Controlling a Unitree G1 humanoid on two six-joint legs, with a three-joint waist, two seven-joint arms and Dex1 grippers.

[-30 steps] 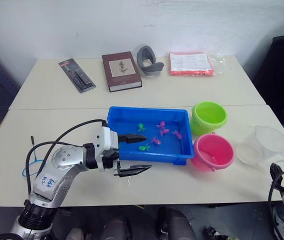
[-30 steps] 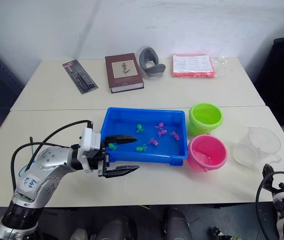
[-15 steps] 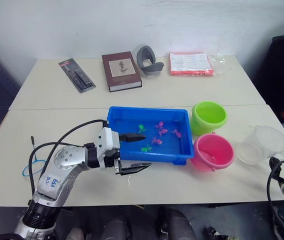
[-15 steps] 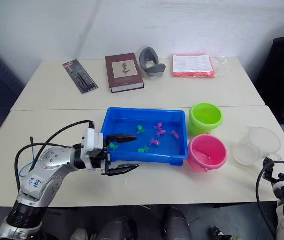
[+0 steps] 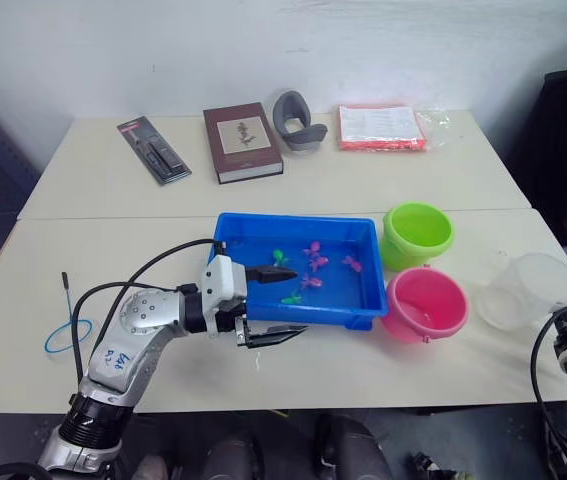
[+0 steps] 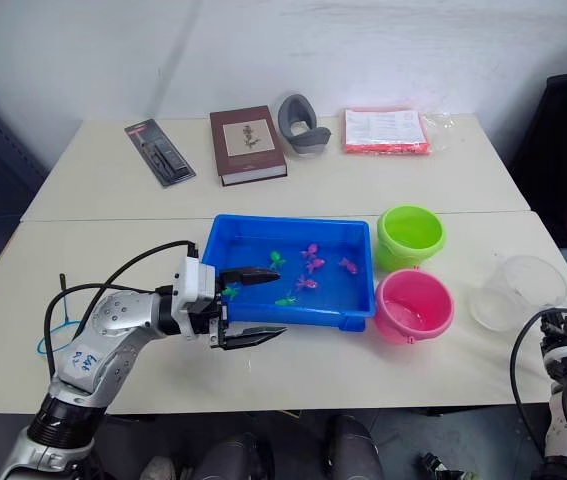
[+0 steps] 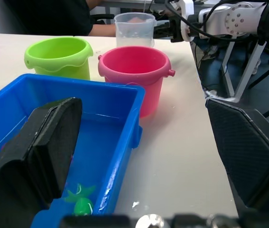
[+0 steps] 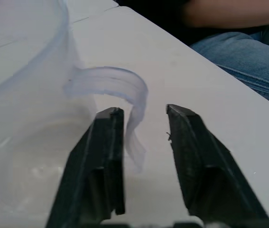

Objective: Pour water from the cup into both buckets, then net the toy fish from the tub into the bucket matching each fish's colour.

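Your right end effector (image 8: 141,133) is straddling the cup (image 8: 25,118) handle, fingers open; left end effector (image 5: 273,303) is gaping across the tub (image 5: 363,315) rim.

Two cream rectangular tables (image 5: 383,180) stand end to end. Behind them rises a plain white wall (image 5: 263,45).

Blue handwritten marks on the left forearm (image 5: 113,357), not legible

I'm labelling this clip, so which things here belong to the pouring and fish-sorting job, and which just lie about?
Job: cup, green bucket, pink bucket, toy fish, blue tub.
Lying about: book, grey holder, red packet, black package, blue loop.
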